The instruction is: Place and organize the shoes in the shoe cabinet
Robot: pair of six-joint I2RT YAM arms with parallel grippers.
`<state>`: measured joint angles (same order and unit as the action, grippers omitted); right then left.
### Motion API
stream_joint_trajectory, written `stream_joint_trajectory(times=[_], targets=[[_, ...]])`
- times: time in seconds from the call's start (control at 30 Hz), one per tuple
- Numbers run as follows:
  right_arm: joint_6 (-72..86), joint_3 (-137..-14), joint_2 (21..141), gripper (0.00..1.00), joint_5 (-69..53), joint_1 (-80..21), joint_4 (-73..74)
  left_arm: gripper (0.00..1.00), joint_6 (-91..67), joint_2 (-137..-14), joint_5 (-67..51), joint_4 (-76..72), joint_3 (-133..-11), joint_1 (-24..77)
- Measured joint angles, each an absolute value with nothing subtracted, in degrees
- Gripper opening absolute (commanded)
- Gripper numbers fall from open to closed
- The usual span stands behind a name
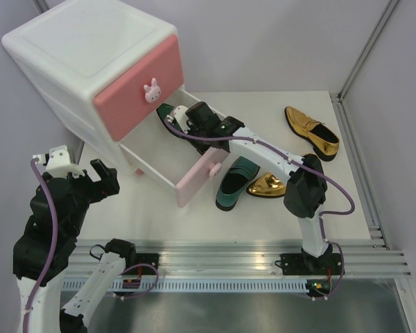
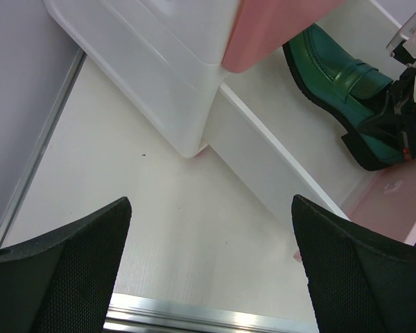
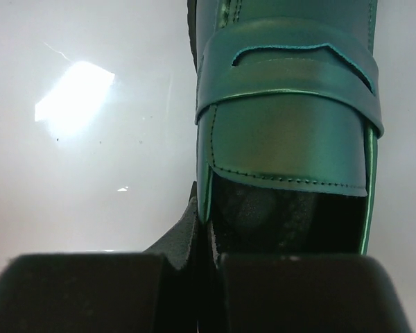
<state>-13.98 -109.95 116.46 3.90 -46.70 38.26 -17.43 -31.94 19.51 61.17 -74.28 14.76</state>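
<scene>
At the far left the left tool (image 2: 209, 201) hangs with its jaws wide apart and nothing between them, over a bare strip of the desk (image 1: 145, 215), which runs from the left wall to the front rail (image 1: 229, 260). Behind it, the rounded corner of the cabinet (image 1: 90, 48) stands near the wall, so the room on that side is narrow. The upper front (image 1: 128, 94) is shut and carries a bunny knob (image 1: 151, 91). The lower drawer (image 1: 152, 165) is pulled out on a slant toward the front right, and its white side wall closes the bare strip on the right. Inside it lies a green shoe (image 2: 336, 73), toe under the upper front, with free white floor between it and the near wall. The right tool (image 1: 184, 121) is closed tight on the heel rim of this shoe; I cannot tell if the sole rests on the floor. The pale pink drawer front (image 1: 201, 173) stands just beside a second green shoe (image 1: 234, 184) on the desk, and a gold shoe (image 1: 267, 186) touches that one under the right arm. Further right and back, but close by, lies the far gold shoe (image 1: 312, 132), near the side rail (image 1: 357, 166) that ends the desk.
</scene>
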Motion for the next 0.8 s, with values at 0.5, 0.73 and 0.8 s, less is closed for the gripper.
stream_joint_trajectory(times=[0.5, 0.73, 0.8], targets=[[-12.8, -112.4, 122.5, 0.01, 3.9, -46.4, 36.8, 1.00, -17.4, -32.3, 19.5, 61.2, -74.3, 14.8], [-9.6, -113.3, 122.9, 0.01, 5.7, -46.5, 37.0, 1.00, -17.4, -32.6, 19.7, 61.5, -74.4, 14.8], [-9.0, -113.3, 122.9, 0.01, 6.5, -46.5, 36.9, 1.00, -17.4, -32.7, 19.9, 61.7, -74.5, 14.8]])
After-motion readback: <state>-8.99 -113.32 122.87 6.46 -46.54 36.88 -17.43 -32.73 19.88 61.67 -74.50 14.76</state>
